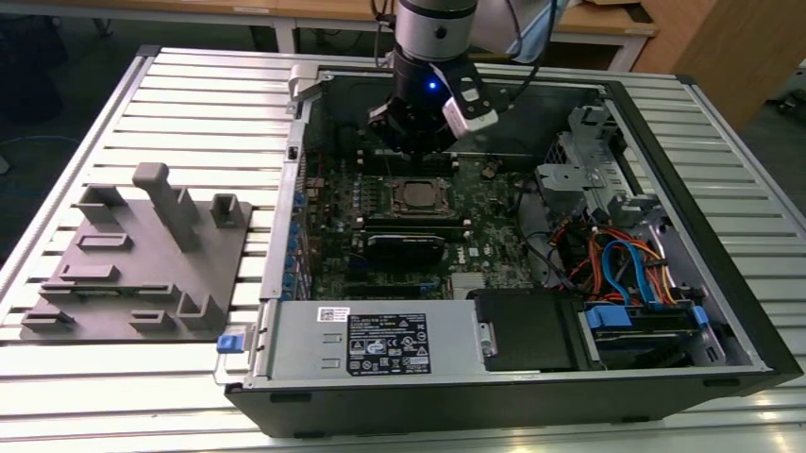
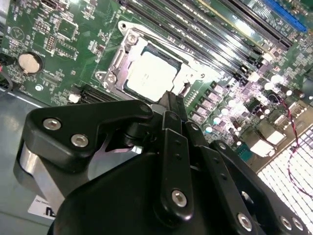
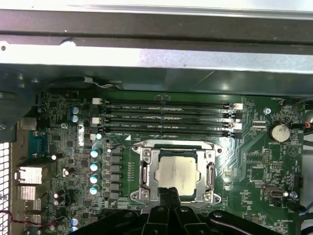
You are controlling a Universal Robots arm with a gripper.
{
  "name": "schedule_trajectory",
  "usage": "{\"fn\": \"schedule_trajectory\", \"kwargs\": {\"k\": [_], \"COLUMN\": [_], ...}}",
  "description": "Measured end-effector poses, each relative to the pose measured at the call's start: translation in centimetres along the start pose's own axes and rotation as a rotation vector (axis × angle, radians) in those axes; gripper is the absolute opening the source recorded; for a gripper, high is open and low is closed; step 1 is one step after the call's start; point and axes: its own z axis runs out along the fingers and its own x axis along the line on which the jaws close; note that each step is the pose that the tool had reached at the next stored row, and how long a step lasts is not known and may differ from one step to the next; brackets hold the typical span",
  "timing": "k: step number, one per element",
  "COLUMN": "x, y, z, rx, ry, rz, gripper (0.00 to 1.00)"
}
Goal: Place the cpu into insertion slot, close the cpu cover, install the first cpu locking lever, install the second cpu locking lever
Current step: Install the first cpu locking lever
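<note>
Alt text: an open desktop computer case lies on its side on a slatted metal table, and my arm reaches down into it at the upper centre of the frame. At the exterior view's left, a grey moulded parts holder rests on the table right beside the case. My pincer is clenched, its two narrow fingertips pressed together with nothing visible between them. I judge that a closed tip suits pushing on small metal parts rather than picking anything up. It hovers just beside one edge of the insertion slot, near the middle of the green motherboard. The cpu lies flat inside that slot with its silvery top facing up, so the placing step looks done. The cpu cover appears to be folded down around it, framing the chip through its window. The locking levers are too thin for me to say how they stand. The long black memory slots run parallel just beyond the socket, and a coin cell battery sits further off on the board.
</note>
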Motion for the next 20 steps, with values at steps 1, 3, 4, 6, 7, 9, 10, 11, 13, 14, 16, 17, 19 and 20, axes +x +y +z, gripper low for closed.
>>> {"fn": "schedule_trajectory", "kwargs": {"k": [1, 3, 4, 6, 7, 9, 10, 11, 13, 14, 16, 17, 19, 20], "x": [0.17, 0.58, 0.71, 0.97, 1.11, 1.29, 1.39, 1.53, 1.88, 2.02, 2.35, 2.56, 3.04, 3.30], "y": [0.00, 0.01, 0.02, 0.02, 0.02, 0.02, 0.03, 0.03, 0.03, 0.04, 0.04, 0.04, 0.05, 0.05], "z": [0.00, 0.01, 0.02, 0.02, 0.02, 0.02, 0.02, 0.03, 0.04, 0.05, 0.05, 0.06, 0.08, 0.09], "rx": [0.0002, 0.0001, 0.0000, 0.0001, -0.0002, -0.0053, -0.0077, -0.0103, -0.0170, -0.0200, -0.0244, -0.0254, -0.0261, -0.0261], "ry": [0.0001, 0.0001, 0.0002, 0.0005, 0.0006, 0.0006, 0.0006, 0.0006, 0.0006, 0.0006, 0.0007, 0.0006, 0.0006, 0.0006], "rz": [0.002, 0.010, 0.018, 0.035, 0.037, 0.037, 0.037, 0.037, 0.036, 0.036, 0.036, 0.036, 0.036, 0.036], "gripper": [0.10, 0.10, 0.10, 0.10, 0.10, 0.10, 0.10, 0.10, 0.10, 0.10, 0.10, 0.10, 0.10, 0.10]}}
